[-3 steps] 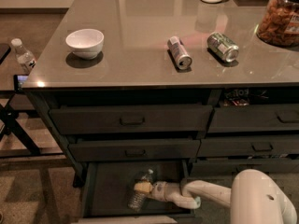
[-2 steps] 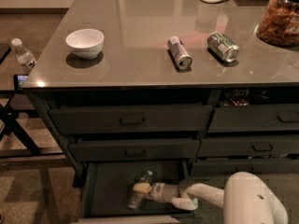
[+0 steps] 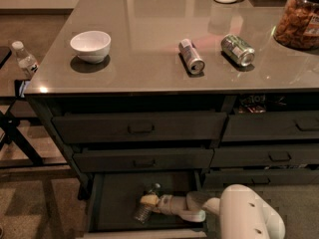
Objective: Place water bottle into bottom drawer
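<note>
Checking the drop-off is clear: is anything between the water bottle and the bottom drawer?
Nothing visible does. The water bottle is already inside the open bottom drawer, with the gripper right at it.

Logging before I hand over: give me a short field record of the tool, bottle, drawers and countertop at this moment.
tool: low inside the open bottom drawer, at the water bottle
water bottle: held in the gripper inside the drawer
bottom drawer: pulled open
drawers above: shut
countertop: white bowl upright; silver can and green can on their sides; snack jar
</note>
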`<state>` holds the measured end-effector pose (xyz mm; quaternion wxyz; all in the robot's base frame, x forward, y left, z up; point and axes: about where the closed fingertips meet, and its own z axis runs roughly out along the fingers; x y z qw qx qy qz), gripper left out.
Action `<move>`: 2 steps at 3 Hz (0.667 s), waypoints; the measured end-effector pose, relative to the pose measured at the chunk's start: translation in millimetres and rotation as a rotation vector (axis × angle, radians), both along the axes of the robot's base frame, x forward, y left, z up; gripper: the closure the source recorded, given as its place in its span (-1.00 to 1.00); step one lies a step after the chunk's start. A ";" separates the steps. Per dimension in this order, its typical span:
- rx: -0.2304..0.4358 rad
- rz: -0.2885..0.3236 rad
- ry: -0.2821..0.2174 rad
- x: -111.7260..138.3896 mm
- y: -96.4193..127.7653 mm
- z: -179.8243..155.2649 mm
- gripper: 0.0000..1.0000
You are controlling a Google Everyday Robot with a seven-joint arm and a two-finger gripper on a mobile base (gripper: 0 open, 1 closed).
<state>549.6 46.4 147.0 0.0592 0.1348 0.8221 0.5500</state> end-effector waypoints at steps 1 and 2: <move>-0.019 0.013 0.021 4.2 5.6 -13.0 1.00; -0.090 0.046 0.029 4.4 14.0 -18.8 1.00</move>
